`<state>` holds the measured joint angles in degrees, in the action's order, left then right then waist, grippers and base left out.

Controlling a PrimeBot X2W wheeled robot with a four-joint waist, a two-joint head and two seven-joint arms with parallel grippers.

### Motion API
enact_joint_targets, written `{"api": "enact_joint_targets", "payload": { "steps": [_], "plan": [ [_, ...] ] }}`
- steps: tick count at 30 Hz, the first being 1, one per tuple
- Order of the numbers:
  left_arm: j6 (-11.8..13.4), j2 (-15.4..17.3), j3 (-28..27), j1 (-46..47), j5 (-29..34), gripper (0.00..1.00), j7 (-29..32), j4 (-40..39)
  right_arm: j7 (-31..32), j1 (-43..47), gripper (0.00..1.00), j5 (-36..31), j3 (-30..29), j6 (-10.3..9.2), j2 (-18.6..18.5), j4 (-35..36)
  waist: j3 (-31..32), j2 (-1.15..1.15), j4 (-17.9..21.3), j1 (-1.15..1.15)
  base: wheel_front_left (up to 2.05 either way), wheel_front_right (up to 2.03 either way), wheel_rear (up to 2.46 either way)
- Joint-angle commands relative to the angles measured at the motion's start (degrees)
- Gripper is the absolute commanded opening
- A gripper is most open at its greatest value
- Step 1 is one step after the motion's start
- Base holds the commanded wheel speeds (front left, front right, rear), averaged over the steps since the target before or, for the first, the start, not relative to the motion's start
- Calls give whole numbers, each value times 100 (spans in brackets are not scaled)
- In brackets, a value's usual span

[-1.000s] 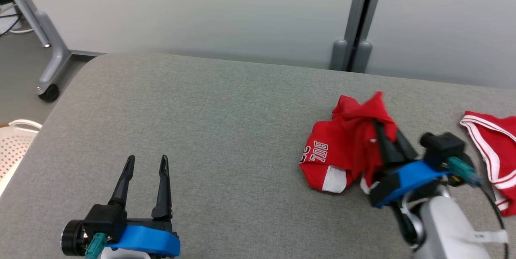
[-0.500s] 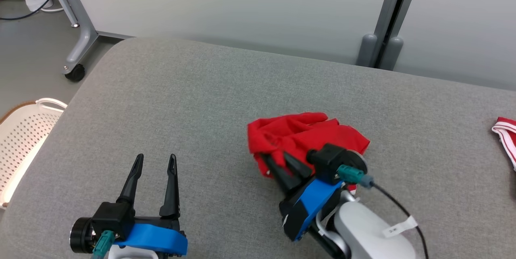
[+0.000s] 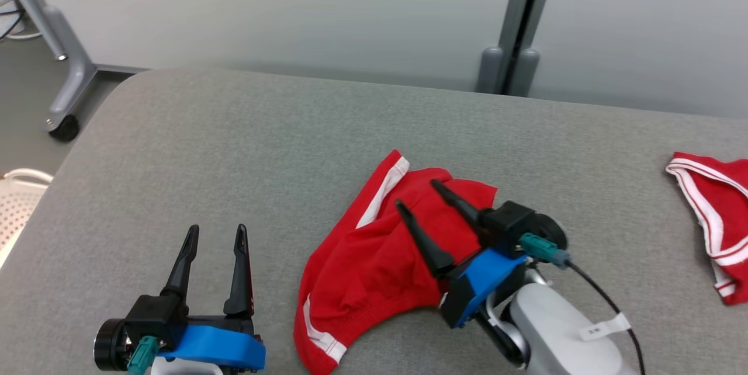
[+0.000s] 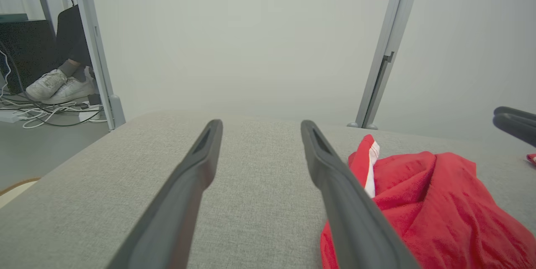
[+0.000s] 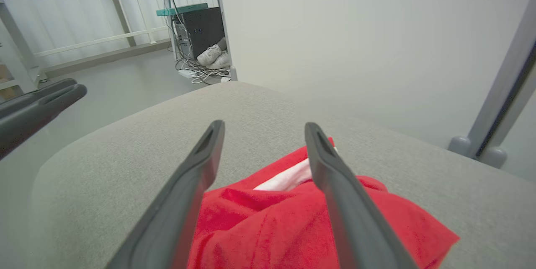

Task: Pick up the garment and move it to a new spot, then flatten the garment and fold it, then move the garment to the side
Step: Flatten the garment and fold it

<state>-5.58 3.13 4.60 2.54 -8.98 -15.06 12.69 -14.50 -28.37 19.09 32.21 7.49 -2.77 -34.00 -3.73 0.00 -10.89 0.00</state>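
Observation:
A red garment [image 3: 374, 264] with white trim lies crumpled near the middle of the grey padded table [image 3: 234, 147]. My right gripper [image 3: 418, 194] hovers open well above its right part, fingers pointing up and left, nothing between them. From the right wrist view the garment [image 5: 272, 227] lies under the open right gripper [image 5: 264, 128]. My left gripper [image 3: 215, 230] stands open at the lower left, empty, a short way left of the cloth. The left wrist view has the garment [image 4: 423, 202] to the right of the left gripper [image 4: 259, 124].
A second red garment [image 3: 713, 205] with white stripes lies at the table's right edge. A white perforated basket [image 3: 14, 205] sits off the left side. A grey post [image 3: 514, 18] rises behind the table, and a wheeled frame leg [image 3: 58, 65] stands at the far left.
My right gripper carried the garment leftward from the right side to the table's middle, then opened and let it drop. The cloth now lies crumpled. The head camera swung meanwhile.

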Motion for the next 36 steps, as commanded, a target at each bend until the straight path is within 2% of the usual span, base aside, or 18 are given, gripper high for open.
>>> {"api": "enact_joint_targets", "payload": {
  "steps": [1, 6, 11, 19, 25, 36],
  "plan": [
    [6, -8, -12, -41, 45, 100, -14, -17, -48, 130, 100, -153, -209, 2, -34, 30, 83, 0, 125, 0, 0, 0, 0],
    [-19, 17, -88, -142, 73, 100, -14, -27, -67, 558, 100, -538, -1053, 2, -232, 458, 194, 0, 380, 0, 0, 0, 0],
    [-32, 30, -130, -265, 108, 100, -13, -49, -71, 1327, 100, -798, -1877, 2, -424, 1213, 290, 0, 534, 0, 0, 0, 0],
    [-50, 37, -136, -367, 152, 100, -13, -90, -74, 2798, 100, -1016, -2858, 2, -322, 2293, 353, 0, 637, 0, 0, 0, 0],
    [-61, 39, -148, -433, 166, 100, -13, -94, 8, 3439, 100, -1100, -3117, 2, -137, 2704, 366, 0, 711, 0, 0, 0, 0],
    [-88, 49, -157, -376, 197, 100, -13, -99, 173, 3471, 100, -1142, -3040, 2, -31, 2912, 305, 0, 738, 0, 0, 0, 0]
  ]
}}
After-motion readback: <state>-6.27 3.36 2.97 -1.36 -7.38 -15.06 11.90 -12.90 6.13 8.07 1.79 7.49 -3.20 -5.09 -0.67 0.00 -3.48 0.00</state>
